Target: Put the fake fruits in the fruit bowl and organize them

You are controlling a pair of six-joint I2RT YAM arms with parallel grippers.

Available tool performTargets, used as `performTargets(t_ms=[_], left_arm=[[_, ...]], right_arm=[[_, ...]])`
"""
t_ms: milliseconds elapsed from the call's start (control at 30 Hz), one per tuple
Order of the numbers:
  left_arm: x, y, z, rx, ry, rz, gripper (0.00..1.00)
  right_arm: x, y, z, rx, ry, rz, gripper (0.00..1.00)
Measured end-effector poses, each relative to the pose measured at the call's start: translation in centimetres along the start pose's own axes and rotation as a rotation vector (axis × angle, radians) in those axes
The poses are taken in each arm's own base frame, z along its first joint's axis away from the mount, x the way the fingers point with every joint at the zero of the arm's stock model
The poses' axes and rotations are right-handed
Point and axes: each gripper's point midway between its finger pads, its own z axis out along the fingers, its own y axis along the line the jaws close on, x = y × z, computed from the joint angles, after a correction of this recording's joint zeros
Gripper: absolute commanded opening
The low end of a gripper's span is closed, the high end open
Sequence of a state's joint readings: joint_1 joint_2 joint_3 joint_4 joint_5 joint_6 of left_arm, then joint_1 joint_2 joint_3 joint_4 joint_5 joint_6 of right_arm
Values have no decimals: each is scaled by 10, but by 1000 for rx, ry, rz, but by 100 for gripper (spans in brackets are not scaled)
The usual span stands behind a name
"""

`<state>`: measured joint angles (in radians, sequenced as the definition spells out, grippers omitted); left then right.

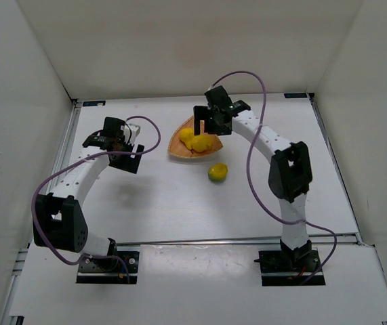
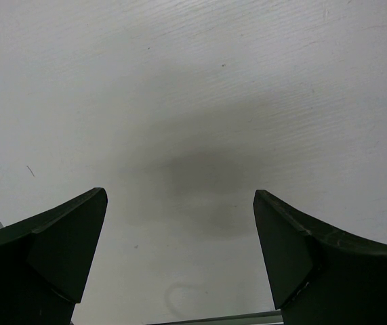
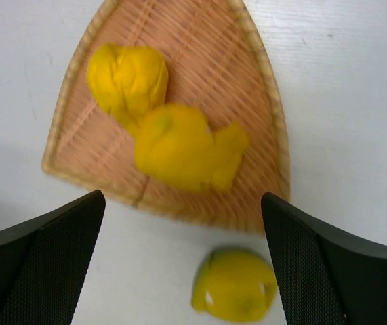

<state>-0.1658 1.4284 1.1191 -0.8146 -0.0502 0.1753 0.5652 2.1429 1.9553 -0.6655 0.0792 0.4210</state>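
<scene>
Bowl: woven, light brown, rounded-triangle shape. Sits on bench at approx. 12 o'clock from bench centre in top view. R wrist view shows the weave clearly, narrow end toward 12.

Fruit, qty 3:
- Item 1, yellow fruit: inside bowl, toward 10 o'clock of bowl centre in R wrist view. Lumpy, glossy.
- Item 2, yellow fruit: inside bowl, touching item 1 at its 4 o'clock side. Outline blurred; a knob sticks out toward 3 o'clock.
- Item 3, green-yellow fruit: NOT in bowl. On bench near bowl, at approx. 5 o'clock from it in top view; apart from rim, not touching.

R jaws: spread wide, nothing held. Positioned above bowl; in R wrist view, items 2 and 3 show in the gap between the two fingers. Cable loops over the arm.

L jaws: spread wide, nothing held. Over bare bench at approx. 9 o'clock from bowl, well apart from it. L wrist view shows only bench surface w/ soft shadow in the gap.
</scene>
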Motion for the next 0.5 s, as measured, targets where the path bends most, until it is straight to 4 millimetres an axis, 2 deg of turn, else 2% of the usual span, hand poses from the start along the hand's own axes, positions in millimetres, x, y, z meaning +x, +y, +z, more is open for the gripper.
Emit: performTargets(t_ms=[133, 233, 333, 433, 500], left_arm=[[0, 0, 0, 1, -1, 0, 100], [0, 0, 0, 1, -1, 0, 100], [0, 0, 0, 1, -1, 0, 100], [2, 0, 1, 0, -5, 2, 100], [13, -1, 2, 0, 8, 1, 100]], right_arm=[[15, 3, -58, 19, -54, -88, 100], [39, 8, -90, 26, -68, -144, 100], [80, 8, -88, 41, -2, -184, 100], [126, -12, -64, 102, 131, -193, 100], [145, -24, -46, 143, 197, -183, 100]])
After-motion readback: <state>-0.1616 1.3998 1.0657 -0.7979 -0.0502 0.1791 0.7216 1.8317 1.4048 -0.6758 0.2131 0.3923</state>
